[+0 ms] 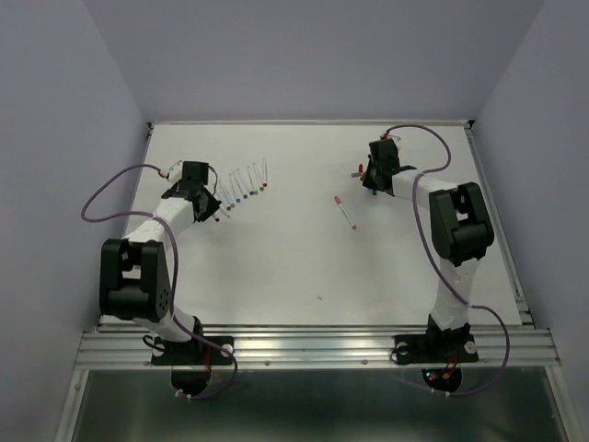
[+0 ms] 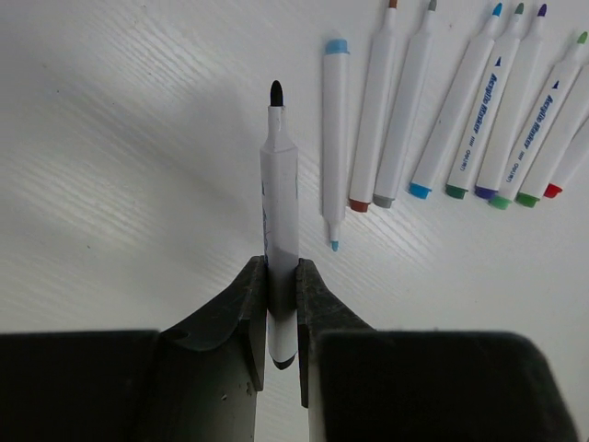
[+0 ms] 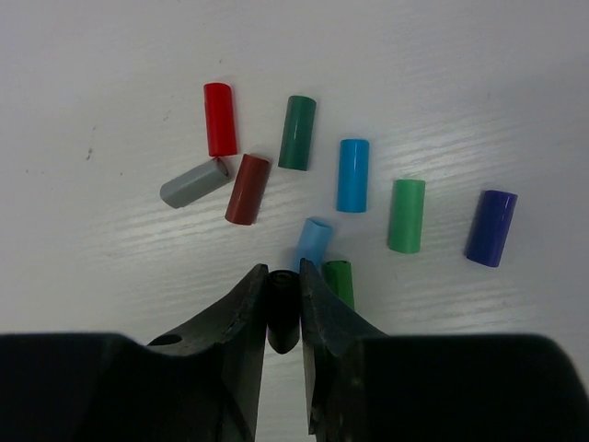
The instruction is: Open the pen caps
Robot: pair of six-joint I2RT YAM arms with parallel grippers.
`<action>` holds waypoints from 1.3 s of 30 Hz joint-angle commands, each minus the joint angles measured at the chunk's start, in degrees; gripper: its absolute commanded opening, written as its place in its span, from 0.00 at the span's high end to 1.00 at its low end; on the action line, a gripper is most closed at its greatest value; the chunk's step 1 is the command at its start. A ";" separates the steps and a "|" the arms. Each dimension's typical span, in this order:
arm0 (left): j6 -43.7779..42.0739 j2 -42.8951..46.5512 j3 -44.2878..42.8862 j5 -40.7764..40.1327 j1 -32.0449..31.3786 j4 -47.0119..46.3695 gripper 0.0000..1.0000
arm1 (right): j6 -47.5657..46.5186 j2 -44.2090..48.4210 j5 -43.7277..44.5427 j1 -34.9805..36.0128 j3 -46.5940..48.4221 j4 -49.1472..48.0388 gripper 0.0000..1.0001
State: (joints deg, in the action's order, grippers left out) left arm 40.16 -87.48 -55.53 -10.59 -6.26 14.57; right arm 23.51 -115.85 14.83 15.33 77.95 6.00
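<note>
Jaws were clamped both sides: left on an uncapped black pen [image 2: 281,184], right on a black cap [image 3: 283,313]. Looked nearly done tbh.

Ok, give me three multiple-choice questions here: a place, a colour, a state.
1. Where does the lone white pen with red ends lie? A) mid-table B) at the far edge C) in the fingers
2. Tip colour of the white plastic pen in the left fingers? A) red B) black C) green
3. The right fingers are: A) open B) shut on a short black plastic cap C) shut empty
1A, it lies alone mid-table; 2B, bare tip is black; 3B, cap sits pinched between them.
</note>
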 commanded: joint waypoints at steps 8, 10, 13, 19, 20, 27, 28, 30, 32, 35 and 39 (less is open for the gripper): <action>-0.08 -5.58 -4.23 -4.08 2.22 -3.31 1.00 | -0.30 2.38 0.73 -0.30 2.11 -0.99 0.59; -0.08 -7.08 -5.46 -4.18 2.39 -2.88 1.00 | -0.57 2.74 0.47 -0.30 2.29 -0.99 0.57; -0.43 -9.37 -6.08 -3.30 2.48 -4.19 1.00 | -0.65 4.14 0.20 -0.30 2.12 -0.73 0.55; -1.48 -13.23 -8.72 -3.30 2.48 -4.55 0.90 | -0.92 9.23 -1.20 -0.30 -0.34 -0.73 0.48; -1.58 -14.02 -8.98 -2.60 2.48 -4.55 0.88 | -0.83 10.02 -1.29 -0.30 -0.78 -0.81 0.46; -2.02 -13.77 -8.37 -1.28 2.48 -4.99 0.50 | -1.18 17.50 -0.15 -0.30 -5.17 -0.73 0.38; -2.02 -13.51 -8.19 -1.28 2.48 -4.90 0.46 | -1.27 18.11 -0.15 -0.30 -5.79 -0.81 0.37; -2.37 -12.63 -7.49 -0.66 2.48 -4.81 0.38 | -1.36 20.05 -0.76 -0.30 -7.72 -0.81 0.36; -2.72 -11.67 -7.14 0.13 2.48 -4.64 0.32 | -1.80 21.54 -2.26 -0.30 -9.12 -0.81 0.35; -2.98 -10.26 -6.70 0.66 2.48 -4.11 0.27 | -3.37 22.95 -4.54 -0.30 -10.45 -0.81 0.32; -3.42 -7.71 -5.65 1.89 2.39 -3.58 0.11 | -6.01 24.80 -10.16 -0.30 -12.12 -0.20 0.30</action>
State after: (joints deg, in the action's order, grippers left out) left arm 37.93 -100.79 -62.19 -9.56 -4.01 10.48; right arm 20.64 -94.30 9.72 15.33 66.65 6.15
